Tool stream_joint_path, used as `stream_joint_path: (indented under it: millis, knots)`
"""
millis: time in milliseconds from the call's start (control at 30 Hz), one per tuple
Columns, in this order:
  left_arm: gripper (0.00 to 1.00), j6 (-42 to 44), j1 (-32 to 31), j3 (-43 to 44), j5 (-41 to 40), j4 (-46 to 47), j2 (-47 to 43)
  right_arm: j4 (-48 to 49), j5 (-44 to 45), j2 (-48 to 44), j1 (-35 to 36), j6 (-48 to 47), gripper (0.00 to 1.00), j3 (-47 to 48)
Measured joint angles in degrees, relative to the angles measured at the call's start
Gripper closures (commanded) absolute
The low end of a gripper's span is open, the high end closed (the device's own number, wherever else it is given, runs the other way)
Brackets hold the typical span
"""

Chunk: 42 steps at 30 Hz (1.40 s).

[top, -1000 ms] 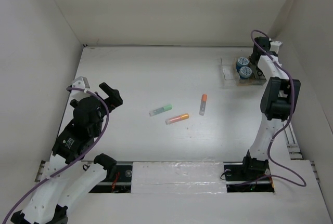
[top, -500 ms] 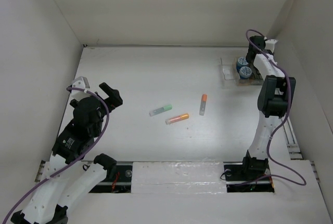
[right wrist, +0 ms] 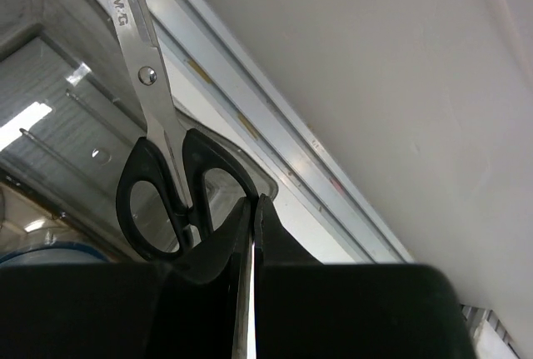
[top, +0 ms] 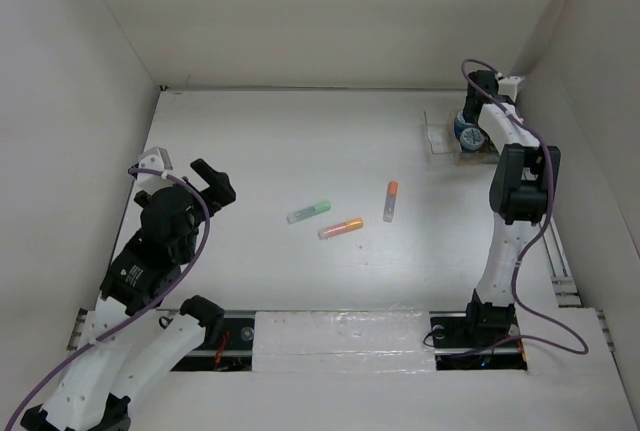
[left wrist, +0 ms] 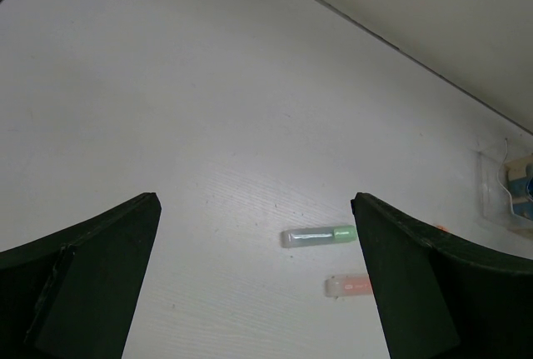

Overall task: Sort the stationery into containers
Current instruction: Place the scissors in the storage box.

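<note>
A flat matte white table [top: 300, 141] fills the floor of a box of plain white walls: a left wall [top: 70, 101], a back wall [top: 330, 11] and a right wall [top: 600, 101]. Along the table's near edge lies a glossy, wrinkled white strip [top: 340, 336], set on a dark track. A ribbed silver metal rail [top: 563, 281] runs along the table's right edge, just beside the right wall; the right wrist view shows it close up, crossing the picture diagonally
</note>
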Motion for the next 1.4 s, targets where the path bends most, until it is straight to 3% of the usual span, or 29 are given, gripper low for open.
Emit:
stream_joint_path:
  millis: [333,1400]
  knots:
    - [0.0,0.0,0.0,0.0,0.0,0.0,0.0,-1.8,1.2,4.2,0.8,-0.4,1.0,1.6]
    - [0.0,-0.1,0.0,0.0,-1.0,0.0,0.1,-4.2,6.4,4.2,2.8,0.0,1.0,2.4]
